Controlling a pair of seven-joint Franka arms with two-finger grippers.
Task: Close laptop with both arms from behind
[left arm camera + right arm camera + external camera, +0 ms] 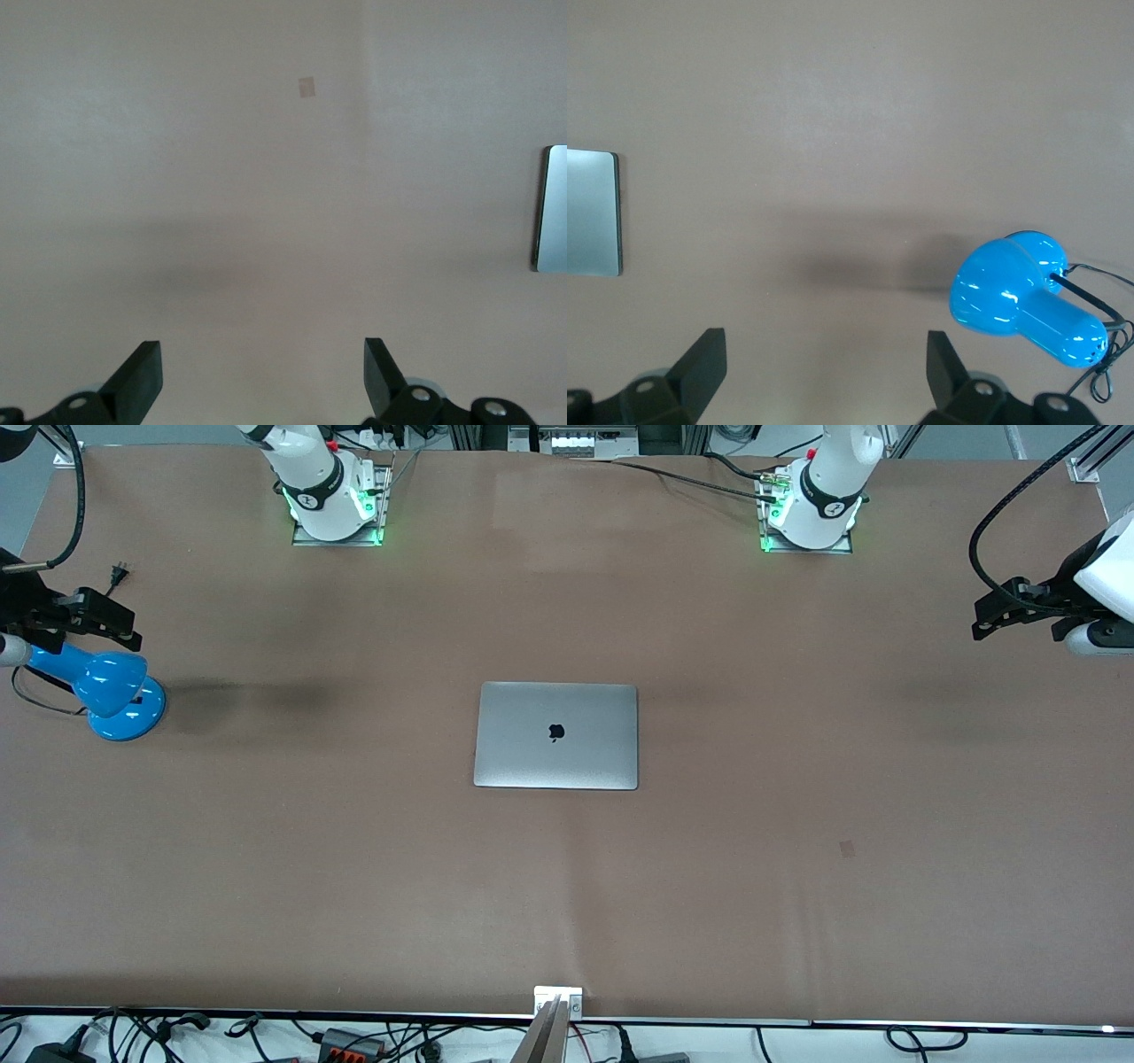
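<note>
The silver-grey laptop lies flat in the middle of the table with its lid down and the dark apple logo facing up. One edge of it shows in the left wrist view and in the right wrist view. My left gripper is up over the bare table at the left arm's end, open and empty, well away from the laptop; its jaws stand wide apart in the left wrist view. My right gripper is open and empty over the right arm's end, its jaws wide apart in the right wrist view.
A blue desk lamp stands on the table under my right gripper, with its cord trailing; it also shows in the right wrist view. The brown table cover has a small patch. Both arm bases stand along the table edge farthest from the front camera.
</note>
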